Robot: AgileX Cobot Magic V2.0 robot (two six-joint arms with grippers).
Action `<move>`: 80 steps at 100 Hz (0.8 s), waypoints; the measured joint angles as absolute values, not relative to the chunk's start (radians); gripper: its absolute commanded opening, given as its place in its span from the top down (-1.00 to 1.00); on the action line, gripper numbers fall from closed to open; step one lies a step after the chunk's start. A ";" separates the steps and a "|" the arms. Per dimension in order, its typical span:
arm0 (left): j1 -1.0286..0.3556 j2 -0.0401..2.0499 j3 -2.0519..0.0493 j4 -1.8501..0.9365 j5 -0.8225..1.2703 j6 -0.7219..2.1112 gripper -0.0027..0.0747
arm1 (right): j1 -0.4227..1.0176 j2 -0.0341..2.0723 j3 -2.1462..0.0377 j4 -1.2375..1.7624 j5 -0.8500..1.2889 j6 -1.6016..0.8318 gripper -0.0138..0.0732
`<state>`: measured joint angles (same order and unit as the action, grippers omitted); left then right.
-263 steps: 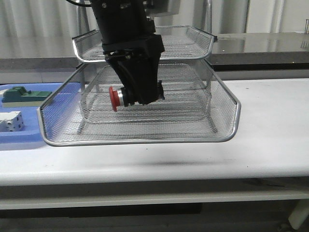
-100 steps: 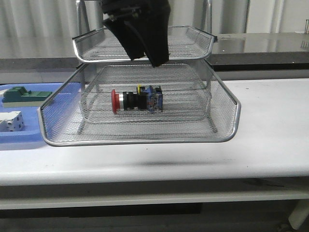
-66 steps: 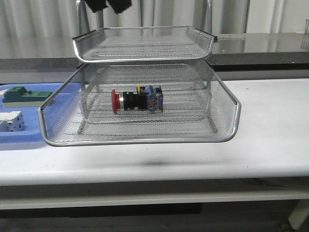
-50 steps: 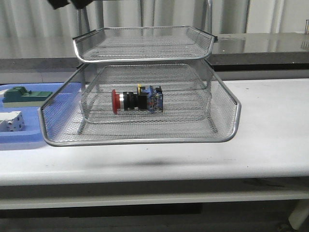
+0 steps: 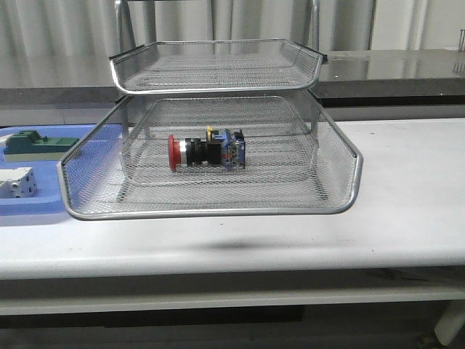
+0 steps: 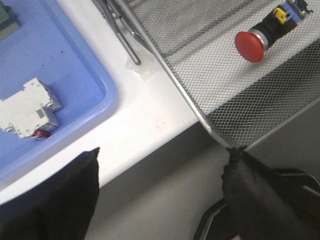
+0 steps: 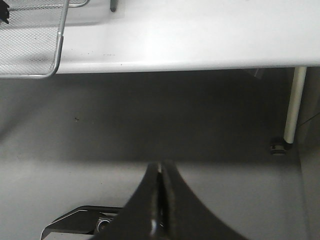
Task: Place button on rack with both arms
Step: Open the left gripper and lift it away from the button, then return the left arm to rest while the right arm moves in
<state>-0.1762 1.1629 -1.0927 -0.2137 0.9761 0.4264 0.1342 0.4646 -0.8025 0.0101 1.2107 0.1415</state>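
The button lies on its side in the pulled-out bottom tray of the silver wire rack, red cap pointing left. In the left wrist view the button shows through the mesh, far from my left gripper, which is open with nothing between its fingers and hangs beyond the table's front edge. My right gripper is shut and empty, beyond the table edge to the right of the rack. Neither arm shows in the front view.
A blue plastic tray left of the rack holds a green block and a white block. The white block sits in the blue tray in the left wrist view. A table leg stands at the right.
The left arm let go of the button in the bottom tray, then rose and drew away up and left out of the front view. The button stays still.
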 measured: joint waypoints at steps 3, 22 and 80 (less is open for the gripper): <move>-0.171 1.120 -1.057 -0.214 0.934 0.426 -0.34 | 0.134 0.465 -0.802 0.010 1.211 0.142 0.84; -0.118 0.891 -0.827 -0.226 0.700 0.420 -0.35 | 0.134 0.465 -0.802 0.010 1.211 0.142 0.84; -0.069 0.335 -0.332 -0.329 0.280 0.400 -0.35 | 0.134 0.465 -0.802 0.010 1.211 0.142 0.84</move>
